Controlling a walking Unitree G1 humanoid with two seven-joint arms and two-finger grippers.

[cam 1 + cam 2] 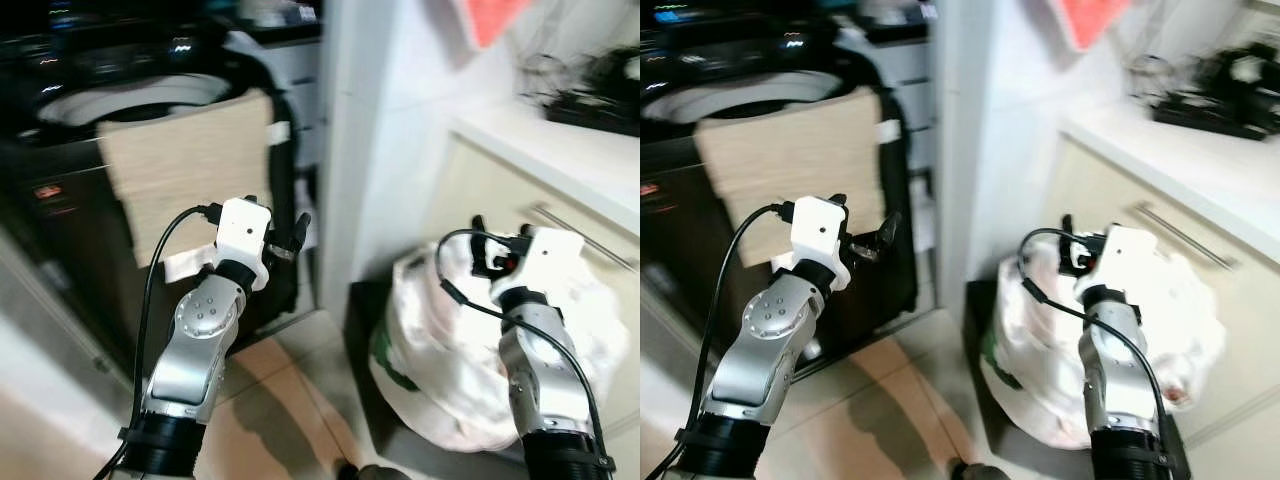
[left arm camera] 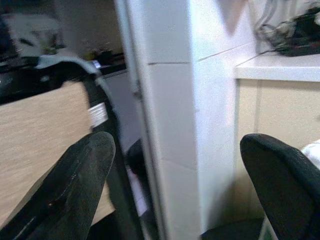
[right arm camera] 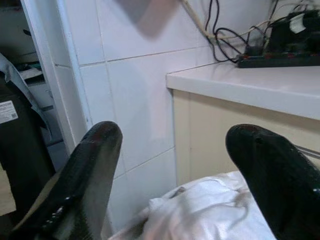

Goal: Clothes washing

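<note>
The washer [image 1: 130,110] is a dark top-loader off to the robot's left, with its pale round opening [image 1: 135,100] showing at the top. A beige cloth [image 1: 190,180] is draped over the front edge and hangs flat down the dark front panel, with a small white label on the washer beside its upper corner. Looks like a woven towel-ish thing, but the texture's blurry.

The left gripper [image 1: 285,240] is up in front of the washer, at about the cloth's lower right corner, and not touching it as far as I can see. In the left wrist view the two black fingers [image 2: 75,185] are spread wide with nothing between them, and the cloth sits just past the one finger.

The right gripper [image 1: 495,245] hovers over a big white bag [image 1: 440,360] sitting on the floor [image 1: 290,400] by a cream cabinet [image 1: 520,190]. Its fingers [image 3: 90,170] are wide apart too, empty, with the rumpled white stuff right below them. The bag stands on something dark and flat.

A white tiled pillar [image 1: 370,140] separates the washer from the cabinet. On the counter [image 1: 560,140] there's a tangle of black cables [image 3: 280,45], too blurry to sort out. Something red [image 1: 490,15] hangs at the top edge, cut off. The washer's control panel is just dark smears with a few lit spots, can't read it.
</note>
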